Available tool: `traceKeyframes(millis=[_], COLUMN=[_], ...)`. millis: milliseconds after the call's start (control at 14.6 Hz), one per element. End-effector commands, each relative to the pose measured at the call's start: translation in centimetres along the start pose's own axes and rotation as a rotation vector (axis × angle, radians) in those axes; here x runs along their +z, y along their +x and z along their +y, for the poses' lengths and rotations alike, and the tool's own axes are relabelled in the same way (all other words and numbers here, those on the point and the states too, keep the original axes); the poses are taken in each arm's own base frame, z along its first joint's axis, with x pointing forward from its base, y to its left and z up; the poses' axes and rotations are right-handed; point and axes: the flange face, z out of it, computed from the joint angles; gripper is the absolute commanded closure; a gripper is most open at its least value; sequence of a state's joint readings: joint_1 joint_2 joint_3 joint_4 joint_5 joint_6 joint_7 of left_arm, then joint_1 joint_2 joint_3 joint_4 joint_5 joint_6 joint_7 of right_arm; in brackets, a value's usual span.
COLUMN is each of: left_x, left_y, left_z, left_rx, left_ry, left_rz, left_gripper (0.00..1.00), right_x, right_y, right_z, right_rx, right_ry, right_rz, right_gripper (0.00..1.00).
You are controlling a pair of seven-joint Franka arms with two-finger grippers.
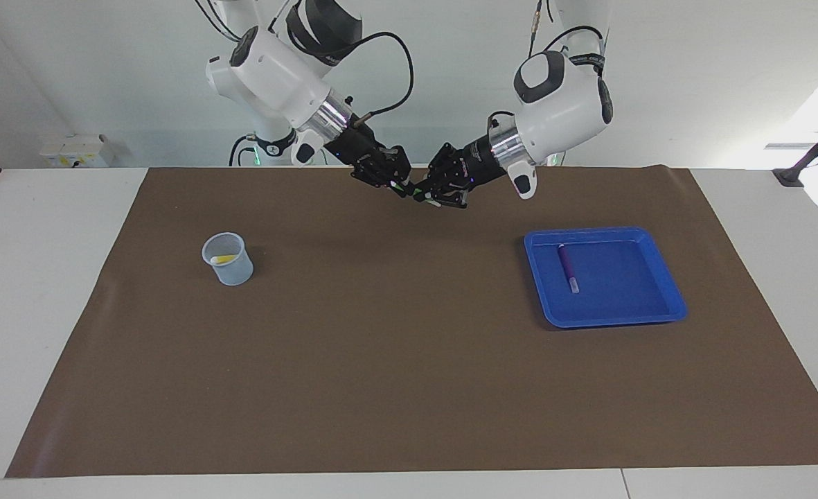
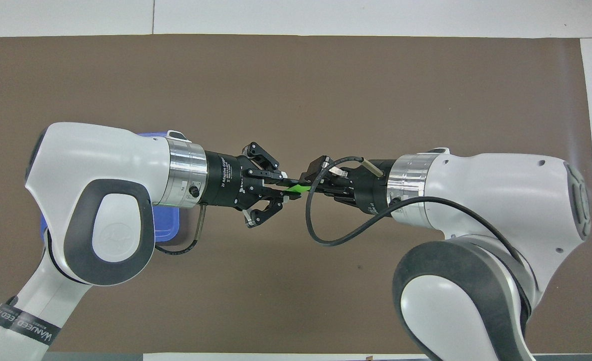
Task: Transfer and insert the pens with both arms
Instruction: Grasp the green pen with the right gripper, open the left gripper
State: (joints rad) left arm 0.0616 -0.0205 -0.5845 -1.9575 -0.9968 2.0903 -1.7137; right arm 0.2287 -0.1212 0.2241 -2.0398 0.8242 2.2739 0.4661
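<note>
Holding the green pen [image 2: 296, 189] between them, left hand [image 2: 281, 187] and right hand [image 2: 310, 186] both clench it, yellow pen [image 1: 224, 259] sits in the cup [image 1: 228, 267], purple pen [image 1: 567, 267] waits in the tray [image 1: 663, 311].

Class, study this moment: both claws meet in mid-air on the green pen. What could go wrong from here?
1. Both the left claw and right claw are shut on the short green pen; if either arm pulls away first, the pen may twist or drop onto the brown mat.
2. The cup already holds the yellow pen, which may block insertion.
</note>
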Motion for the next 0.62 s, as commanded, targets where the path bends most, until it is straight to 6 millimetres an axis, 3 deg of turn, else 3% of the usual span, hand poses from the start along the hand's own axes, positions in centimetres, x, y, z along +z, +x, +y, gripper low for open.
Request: traceKeyframes(millis=[0,69,275,549], left_x=[-0.5,-0.6,-1.0,-3.2], left_y=[-0.6,-0.6,0.0,2.8], left_z=[-1.0,-1.1,-0.7,0.7], left_rx=[-0.003,-0.002,-0.001,0.028], left_ry=[-0.043,-0.043,-0.041,-0.033], left_rz=[-0.008,-0.006,0.005,0.082], left_gripper=[0.06,0.00,0.00,0.00], right_x=[-0.5,-0.6,-1.1,-5.2], right_y=[-0.3,-0.2,0.6,3.5], right_z=[0.7,0.7,2.2,6.0], right_rx=[-0.022,-0.025,-0.187,-0.501], right_ry=[-0.020,-0.023,-0.171,-0.382], right_rz=[-0.022,-0.019,-0.011,-0.065], right_gripper=[1.00,1.00,1.00,1.00])
